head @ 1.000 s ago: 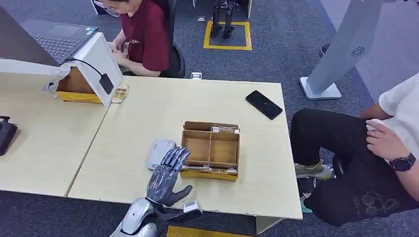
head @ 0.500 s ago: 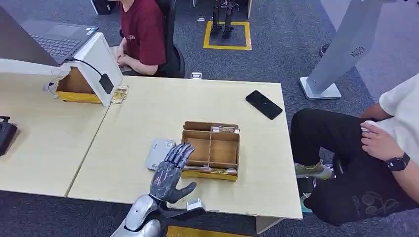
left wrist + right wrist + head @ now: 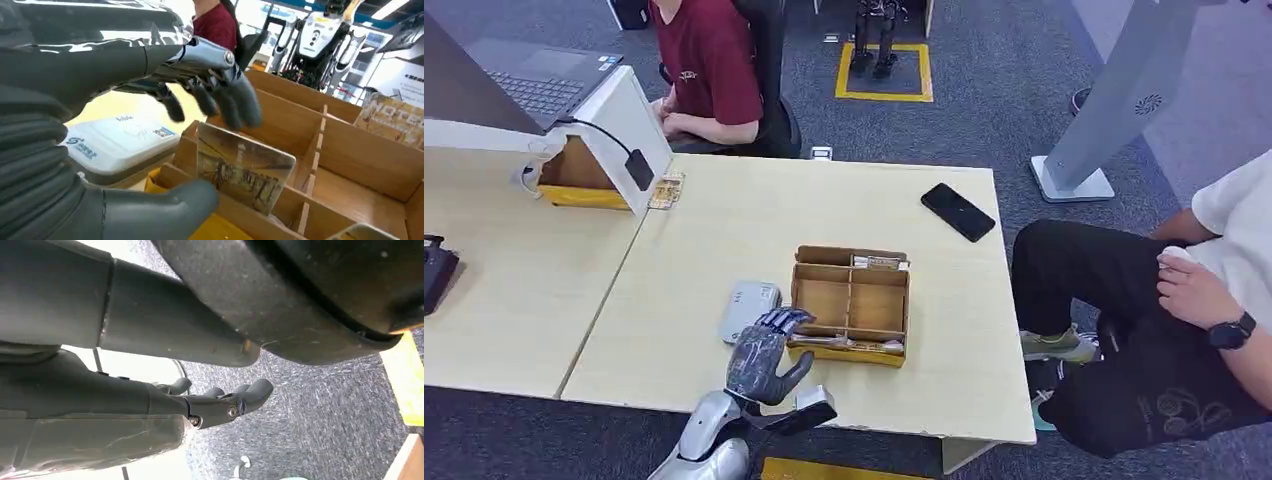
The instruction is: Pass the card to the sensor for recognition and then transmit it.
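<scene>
Head view: the left hand (image 3: 764, 352) sits low in the centre of the frame, fingers curling closed and holding nothing, bent over the near left corner of the divided wooden box (image 3: 851, 303). The grey sensor (image 3: 746, 309) lies flat just left of the box. Both rest on a pale wood table (image 3: 724, 220). A black phone (image 3: 958, 211) lies toward the upper right, a person in red sits at the top, and a second person sits at the right edge. The floor is grey carpet with a yellow-taped square.

Left wrist view: the card (image 3: 242, 167) stands upright in the box's front slot at centre frame, between the thumb below and the dark fingers (image 3: 235, 102) above, neither of them touching it. The risk, as I judge it, is that the fingers close on the slot wall instead of the card, or tip the card flat into the compartment.

Right wrist view: the right hand (image 3: 220, 397) hangs at mid-frame over carpet, fingers loosely curled around nothing.
</scene>
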